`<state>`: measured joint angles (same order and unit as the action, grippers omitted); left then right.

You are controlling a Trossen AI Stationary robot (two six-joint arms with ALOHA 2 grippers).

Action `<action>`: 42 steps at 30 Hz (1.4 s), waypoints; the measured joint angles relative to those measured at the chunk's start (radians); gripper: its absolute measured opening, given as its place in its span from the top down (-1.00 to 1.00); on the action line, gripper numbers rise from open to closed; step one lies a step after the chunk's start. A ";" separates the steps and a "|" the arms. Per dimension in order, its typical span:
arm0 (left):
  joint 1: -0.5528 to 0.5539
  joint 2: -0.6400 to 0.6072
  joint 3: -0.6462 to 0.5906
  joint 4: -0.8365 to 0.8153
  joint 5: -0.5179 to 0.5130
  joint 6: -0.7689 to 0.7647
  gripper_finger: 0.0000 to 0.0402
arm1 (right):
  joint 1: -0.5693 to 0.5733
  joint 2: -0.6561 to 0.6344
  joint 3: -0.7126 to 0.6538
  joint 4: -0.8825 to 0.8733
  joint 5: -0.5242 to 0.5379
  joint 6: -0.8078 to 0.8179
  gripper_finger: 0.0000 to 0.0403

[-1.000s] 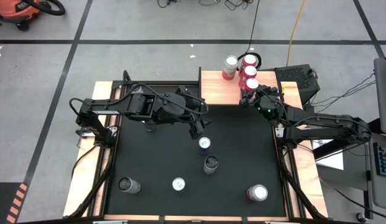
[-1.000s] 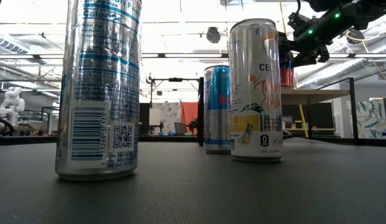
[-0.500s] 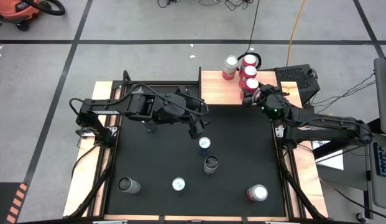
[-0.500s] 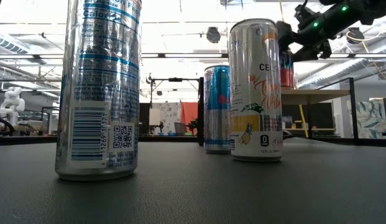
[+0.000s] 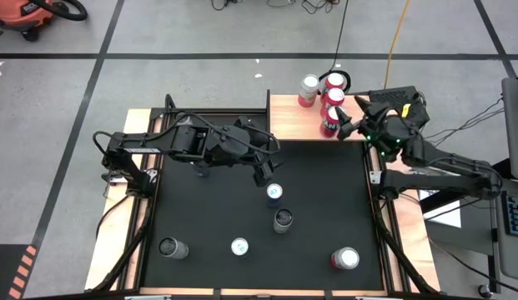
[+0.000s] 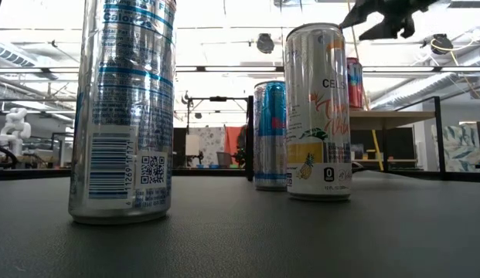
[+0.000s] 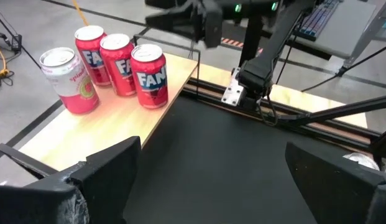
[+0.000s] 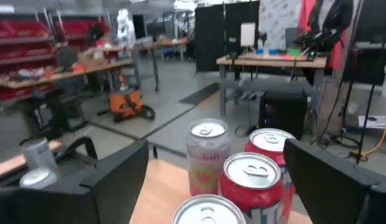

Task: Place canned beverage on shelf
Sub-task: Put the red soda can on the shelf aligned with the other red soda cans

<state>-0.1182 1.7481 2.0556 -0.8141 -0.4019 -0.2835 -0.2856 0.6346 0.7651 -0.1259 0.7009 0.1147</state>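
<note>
Up on the shelf (image 5: 294,117) stand four cans: three red ones (image 5: 331,101) in a row and a pale one (image 5: 309,90) beside them. Just off their near end hangs the right gripper (image 5: 349,123), fingers wide, holding nothing. Over the black worktop (image 5: 208,217), the left gripper (image 5: 263,175) hovers above a blue can (image 5: 274,194), fingers wide and empty

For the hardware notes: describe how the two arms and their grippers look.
Both arms are dark, nearly black, built of boxy jointed segments. The left arm has black cables looped along its top and ends in the left gripper. The right arm shows small green lights near its wrist, just behind the right gripper. In the wrist views each gripper's fingers are broad, flat, matte black plates.
</note>
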 joint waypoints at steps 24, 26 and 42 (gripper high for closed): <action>0.001 0.000 0.000 -0.138 0.001 -0.044 -0.99 | 0.166 0.041 -0.013 -0.368 -0.301 0.396 0.21; 0.001 0.000 0.000 -0.138 0.001 -0.045 -0.99 | 0.158 0.051 -0.022 -0.366 -0.270 0.371 0.37; -0.009 0.000 0.000 -0.138 0.005 -0.078 -0.99 | 0.061 0.066 -0.025 -0.401 -0.248 0.262 0.97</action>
<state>-0.1268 1.7481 2.0556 -0.9524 -0.3965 -0.3611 -0.2249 0.7010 0.7403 -0.5270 0.4526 0.3771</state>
